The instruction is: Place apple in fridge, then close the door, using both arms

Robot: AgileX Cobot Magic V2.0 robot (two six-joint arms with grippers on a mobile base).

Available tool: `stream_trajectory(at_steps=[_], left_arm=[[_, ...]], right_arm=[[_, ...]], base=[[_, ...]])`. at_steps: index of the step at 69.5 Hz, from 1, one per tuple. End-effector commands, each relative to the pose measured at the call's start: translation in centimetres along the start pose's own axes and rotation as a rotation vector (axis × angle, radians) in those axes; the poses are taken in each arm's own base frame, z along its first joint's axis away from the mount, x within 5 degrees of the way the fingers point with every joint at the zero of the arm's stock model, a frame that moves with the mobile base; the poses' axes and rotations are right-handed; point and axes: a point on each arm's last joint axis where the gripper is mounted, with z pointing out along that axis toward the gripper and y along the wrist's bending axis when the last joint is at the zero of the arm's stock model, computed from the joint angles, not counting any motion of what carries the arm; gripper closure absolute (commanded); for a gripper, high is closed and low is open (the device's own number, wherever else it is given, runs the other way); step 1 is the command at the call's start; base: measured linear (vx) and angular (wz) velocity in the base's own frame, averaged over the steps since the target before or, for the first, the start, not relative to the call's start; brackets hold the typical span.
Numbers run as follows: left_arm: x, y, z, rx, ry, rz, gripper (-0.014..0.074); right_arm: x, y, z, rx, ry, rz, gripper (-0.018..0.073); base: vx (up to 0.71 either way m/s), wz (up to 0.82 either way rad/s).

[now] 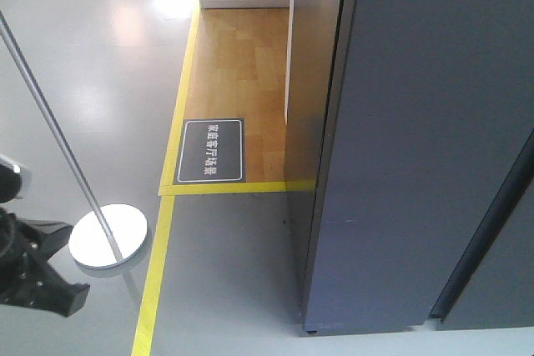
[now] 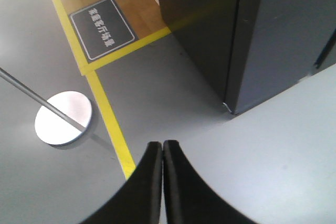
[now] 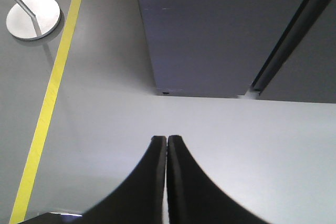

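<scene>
Both sets of fingers are clenched on nothing: the left gripper and right gripper hang over bare grey floor before the fridge. No apple shows anywhere; the door looks closed, so the task seems about finished.

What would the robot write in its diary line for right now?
left gripper: shut, empty | right gripper: shut, empty | fridge: door shut | apple: not visible

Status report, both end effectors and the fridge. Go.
Left end effector shut, empty. Right end effector shut, empty. Fridge ahead, door side closed; apple not in view. Pole stand off left.
</scene>
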Motion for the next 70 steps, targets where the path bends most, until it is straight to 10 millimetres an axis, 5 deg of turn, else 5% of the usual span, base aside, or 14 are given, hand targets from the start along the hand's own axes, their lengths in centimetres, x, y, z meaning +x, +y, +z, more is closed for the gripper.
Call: stream_trajectory(at_steps=[1, 12, 26, 47, 70], left_arm=[[-0.7, 0.3, -1.9, 0.037, -0.079, -0.027, 0.0603], [0.6, 1.4, -3.7, 0.031, -0.22, 0.013, 0.0603], [5.2, 2.6, -4.9, -0.05, -0.39, -0.109, 0.0603], [11.7, 3.0, -4.2, -0.228, -0.59, -0.194, 0.0603], [14.6, 2.9, -3.1, -0.287, -0.733, -0.242, 0.0603]], right_arm=[[-1.0, 0.0, -0.5, 0.004, -0.066, -0.003, 0.0562], [-1.0, 0.0, -0.5, 0.004, -0.066, -0.003, 0.0562], [-1.0, 0.0, -0.5, 0.004, -0.066, -0.003, 0.0562], [-1.0, 0.0, -0.5, 0.004, -0.067, -0.003, 0.0562], [-1.0, 0.0, -0.5, 0.004, -0.066, -0.003, 0.0562]], base=[[0.0, 0.0], [0.0, 0.0], [0.0, 0.0], [0.0, 0.0], [0.0, 0.0]])
